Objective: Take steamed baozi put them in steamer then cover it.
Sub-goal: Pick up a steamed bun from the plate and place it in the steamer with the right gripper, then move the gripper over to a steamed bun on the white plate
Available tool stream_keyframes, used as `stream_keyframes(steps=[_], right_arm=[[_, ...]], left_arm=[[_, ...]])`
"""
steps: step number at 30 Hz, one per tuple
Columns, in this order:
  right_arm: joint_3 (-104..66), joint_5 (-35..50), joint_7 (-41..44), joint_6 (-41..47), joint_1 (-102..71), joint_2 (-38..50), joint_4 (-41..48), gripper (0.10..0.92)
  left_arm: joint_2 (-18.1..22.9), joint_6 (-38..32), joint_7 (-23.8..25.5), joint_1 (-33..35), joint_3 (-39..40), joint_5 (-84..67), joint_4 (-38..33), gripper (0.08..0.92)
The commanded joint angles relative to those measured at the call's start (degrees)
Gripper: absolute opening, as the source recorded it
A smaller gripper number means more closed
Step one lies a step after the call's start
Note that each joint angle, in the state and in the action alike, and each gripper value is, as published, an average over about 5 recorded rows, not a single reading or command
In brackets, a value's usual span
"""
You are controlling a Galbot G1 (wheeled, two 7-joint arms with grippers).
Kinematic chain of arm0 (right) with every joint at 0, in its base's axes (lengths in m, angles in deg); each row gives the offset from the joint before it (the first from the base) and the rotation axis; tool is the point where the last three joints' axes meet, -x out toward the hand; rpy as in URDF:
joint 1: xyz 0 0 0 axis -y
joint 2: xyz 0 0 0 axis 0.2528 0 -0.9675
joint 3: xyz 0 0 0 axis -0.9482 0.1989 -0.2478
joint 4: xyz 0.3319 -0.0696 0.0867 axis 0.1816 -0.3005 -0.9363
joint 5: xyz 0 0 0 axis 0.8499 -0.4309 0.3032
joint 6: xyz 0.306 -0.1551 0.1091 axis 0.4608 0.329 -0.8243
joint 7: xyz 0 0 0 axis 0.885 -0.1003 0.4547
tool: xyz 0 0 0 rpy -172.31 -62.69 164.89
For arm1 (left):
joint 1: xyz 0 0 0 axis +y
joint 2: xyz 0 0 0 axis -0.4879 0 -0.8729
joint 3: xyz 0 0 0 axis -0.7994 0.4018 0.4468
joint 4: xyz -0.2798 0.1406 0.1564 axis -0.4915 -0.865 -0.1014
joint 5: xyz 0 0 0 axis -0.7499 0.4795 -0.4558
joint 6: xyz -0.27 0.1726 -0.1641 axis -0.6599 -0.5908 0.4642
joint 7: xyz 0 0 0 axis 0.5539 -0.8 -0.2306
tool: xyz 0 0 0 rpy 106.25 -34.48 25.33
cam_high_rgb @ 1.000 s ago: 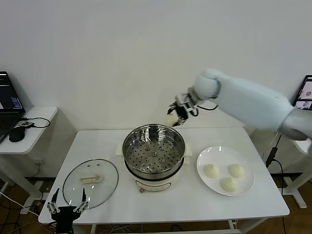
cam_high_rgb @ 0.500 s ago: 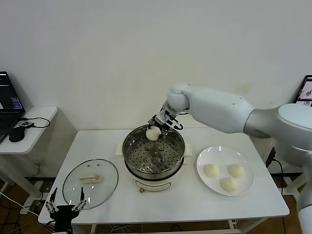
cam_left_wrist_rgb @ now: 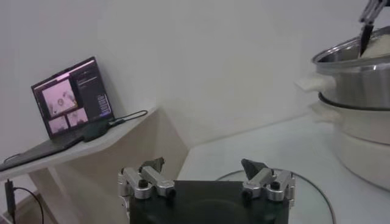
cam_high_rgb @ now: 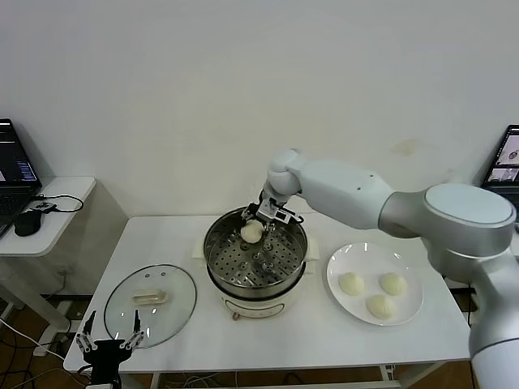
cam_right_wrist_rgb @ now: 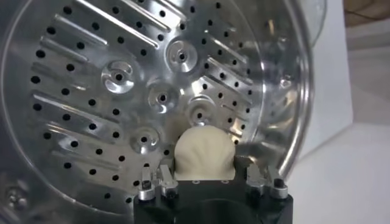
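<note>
Right gripper (cam_high_rgb: 259,220) reaches into steamer (cam_high_rgb: 256,256) at far rim, baozi (cam_high_rgb: 252,232) between its fingers — whether still pinched or just let go, cannot tell; bun's underside hidden behind gripper body in wrist view. Three more buns (cam_high_rgb: 376,293) on white plate (cam_high_rgb: 409,312). Cover (cam_high_rgb: 151,303) flat on table (cam_high_rgb: 324,340) — left gripper (cam_high_rgb: 109,344) spread wide at table's near edge, arm cut off.

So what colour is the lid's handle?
Cream, on the clear glass lid; the handle shows best in the head view.
</note>
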Motion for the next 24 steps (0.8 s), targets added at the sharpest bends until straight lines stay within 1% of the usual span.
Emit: stream_keyframes(steps=[1, 4, 6, 9, 13, 16, 18, 22, 24], right_arm=[[-0.41, -3.03, -1.17, -3.03, -0.60, -0.87, 2.59, 0.689], [0.43, 1.91, 0.22, -0.47, 1.94, 0.47, -0.29, 0.763], [1.18, 7.12, 2.31, 4.22, 4.57, 2.02, -3.46, 0.797], [2.13, 16.08, 5.84, 16.15, 8.92, 5.45, -10.51, 0.819], [3.01, 24.02, 8.14, 31.14, 13.25, 11.94, -20.65, 0.822], [3.00, 27.75, 8.44, 40.88, 15.17, 17.75, -26.86, 0.823], [2.59, 29.52, 8.57, 45.90, 15.80, 22.07, -30.52, 0.823], [0.95, 31.77, 8.67, 52.94, 15.87, 31.17, -37.14, 0.823], [0.20, 30.93, 8.84, 54.50, 15.27, 36.14, -39.92, 0.823]], left_arm=[[0.01, 0.02, -0.02, 0.02, -0.05, 0.07, -0.15, 0.823], [0.18, 0.08, -0.08, 0.13, -0.14, 0.29, -0.58, 0.823], [0.27, 0.11, -0.07, 0.22, -0.16, 0.37, -0.86, 0.823], [0.37, 0.15, -0.06, 0.41, -0.15, 0.41, -1.22, 0.823], [0.36, 0.26, 0.35, 0.62, -0.28, 0.68, -1.54, 0.823], [0.20, 0.29, 1.40, 0.73, -0.69, 0.60, -1.87, 0.823], [-0.08, 0.23, 2.10, 0.84, -1.01, -0.03, -2.24, 0.823], [-0.82, 0.16, 3.29, 0.83, -1.59, -1.34, -2.88, 0.823], [-1.12, 0.16, 3.78, 0.70, -1.90, -1.68, -3.18, 0.823]])
